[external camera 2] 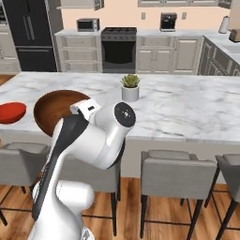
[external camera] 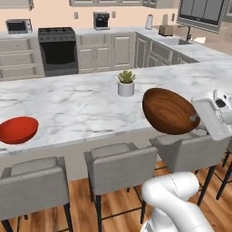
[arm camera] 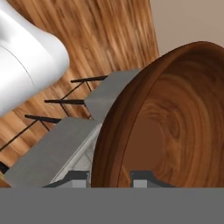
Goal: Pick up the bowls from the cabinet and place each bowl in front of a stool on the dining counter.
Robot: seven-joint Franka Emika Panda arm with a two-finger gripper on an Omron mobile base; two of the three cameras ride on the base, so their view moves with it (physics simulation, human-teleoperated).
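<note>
Pinching the rim of the brown bowl [external camera: 170, 111], the gripper [arm camera: 111, 178] holds it tilted on edge above the near edge of the dining counter [external camera: 81, 106], over a stool [external camera: 188, 149]. Leftward, the red bowl [external camera: 17, 129] already sits on the counter. Placing well probably means levelling the bowl, then lowering it onto marble before the stool. No writing is legible.

A small potted plant [external camera: 126, 83] sits mid-slab, while behind it a black oven [external camera: 57, 50], a microwave [external camera: 18, 26], a coffee machine [external camera: 101, 21] and a dark fridge [external camera 2: 29, 35] line the back wall.
</note>
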